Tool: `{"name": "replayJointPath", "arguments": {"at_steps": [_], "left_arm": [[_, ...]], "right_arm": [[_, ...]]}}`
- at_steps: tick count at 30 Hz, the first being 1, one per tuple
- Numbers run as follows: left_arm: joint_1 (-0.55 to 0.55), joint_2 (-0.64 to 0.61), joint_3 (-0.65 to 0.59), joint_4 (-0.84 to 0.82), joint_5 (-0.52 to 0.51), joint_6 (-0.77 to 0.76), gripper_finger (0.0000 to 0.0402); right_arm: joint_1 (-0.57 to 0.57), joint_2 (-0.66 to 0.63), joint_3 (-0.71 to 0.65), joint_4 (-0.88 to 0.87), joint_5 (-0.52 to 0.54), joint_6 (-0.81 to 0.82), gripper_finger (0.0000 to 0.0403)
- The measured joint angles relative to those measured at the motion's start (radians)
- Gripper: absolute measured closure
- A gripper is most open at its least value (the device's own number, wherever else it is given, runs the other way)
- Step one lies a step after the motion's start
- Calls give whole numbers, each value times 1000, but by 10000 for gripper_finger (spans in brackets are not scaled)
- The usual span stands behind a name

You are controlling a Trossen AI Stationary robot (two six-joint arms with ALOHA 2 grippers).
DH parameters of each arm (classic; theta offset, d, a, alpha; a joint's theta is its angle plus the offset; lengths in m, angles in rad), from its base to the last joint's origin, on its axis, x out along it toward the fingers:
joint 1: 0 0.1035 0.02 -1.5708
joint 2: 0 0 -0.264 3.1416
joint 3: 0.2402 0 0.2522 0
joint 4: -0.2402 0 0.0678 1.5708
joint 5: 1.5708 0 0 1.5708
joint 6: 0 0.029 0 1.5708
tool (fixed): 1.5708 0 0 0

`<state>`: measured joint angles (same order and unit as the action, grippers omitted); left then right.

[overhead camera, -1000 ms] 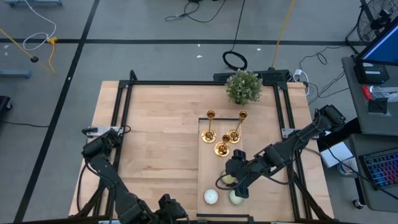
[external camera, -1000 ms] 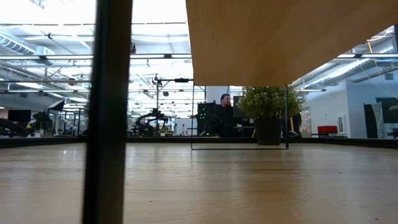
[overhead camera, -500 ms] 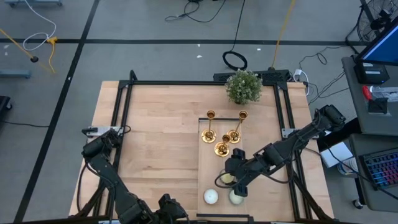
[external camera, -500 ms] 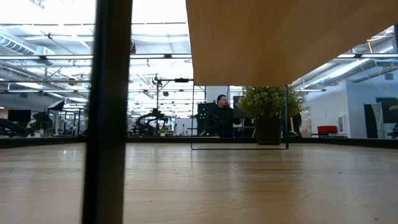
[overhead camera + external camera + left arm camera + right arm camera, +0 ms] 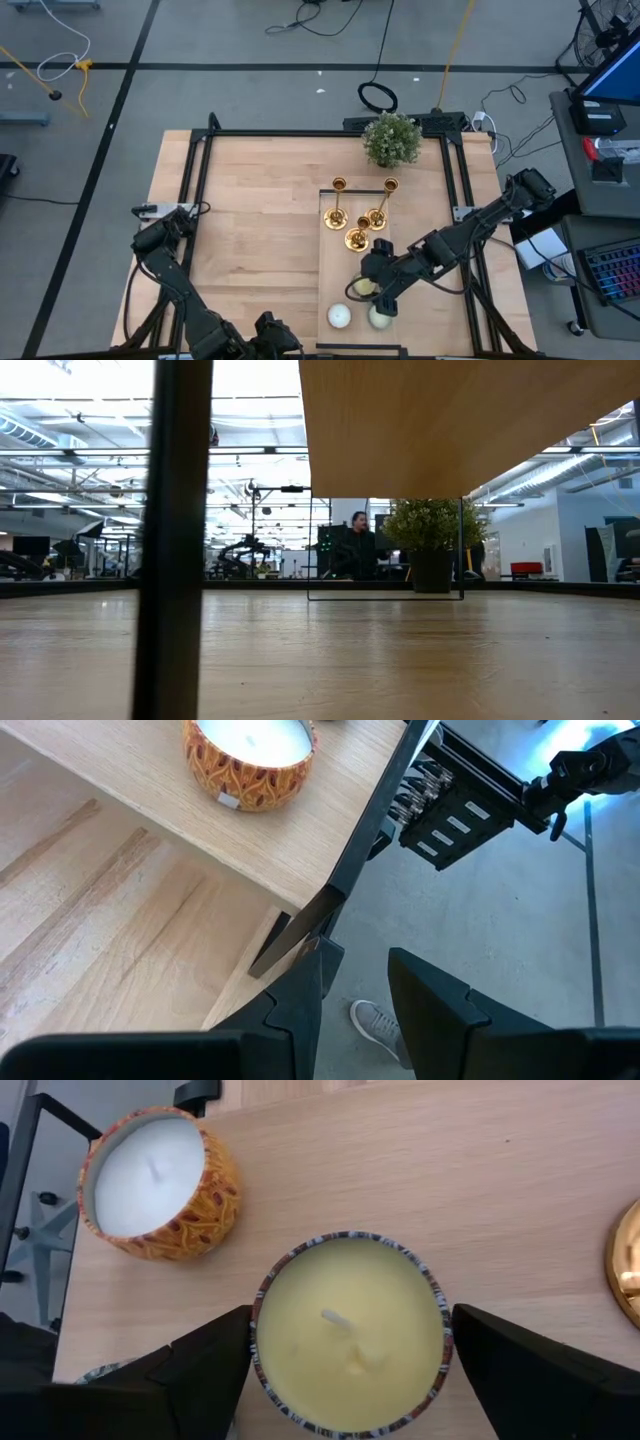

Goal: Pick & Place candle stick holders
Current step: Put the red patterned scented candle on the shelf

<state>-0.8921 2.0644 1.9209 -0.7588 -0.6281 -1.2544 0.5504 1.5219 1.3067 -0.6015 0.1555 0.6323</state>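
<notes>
- The right tool is hanging over the near right part of the desk, its fingers spread wide on either side of a yellow candle. No contact with the tin is showing; the tool is holding nothing.
- The left tool is waiting at the near edge of the desk, just left of centre, over the floor. Its fingers are standing slightly apart with nothing between them.
- The three holders are standing upright in a tight group right of the desk's centre, on a clear panel, between the plant at the far edge and the candles near the near edge. One base edge is showing in the right wrist view, just beside the yellow candle.
- Risk: the right tool is straddling a candle, not a holder. Closing here would be gripping the wrong thing.
- Risk: the holders are slim, tall and crowded. A wide approach to one would likely be knocking its neighbours over, and a toppled one could roll off the panel.
- Risk: the stems are thin and shiny; an off-centre pinch could be letting one slip or swing.
- Risk: an orange candle is sitting near the desk's near edge; a sweep of the arm could be pushing it off.
- Writing: none readable. Both tins are carrying pattern only; a small pale tag on the orange tin, seen by the left wrist, is too small to read.
- A person is showing far behind the desk, well clear of the arms.
</notes>
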Motion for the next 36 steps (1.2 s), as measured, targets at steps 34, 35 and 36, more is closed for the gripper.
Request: {"name": "replayJointPath", "arguments": {"at_steps": [34,35,36], "left_arm": [[-10,0,0,1,0,-9,280],[-11,0,0,1,0,-12,279],[-11,0,0,1,0,-12,280]], "right_arm": [[-42,0,0,192,9,-86,50],[-42,0,0,223,9,-104,50],[-44,0,0,256,9,-122,50]]}}
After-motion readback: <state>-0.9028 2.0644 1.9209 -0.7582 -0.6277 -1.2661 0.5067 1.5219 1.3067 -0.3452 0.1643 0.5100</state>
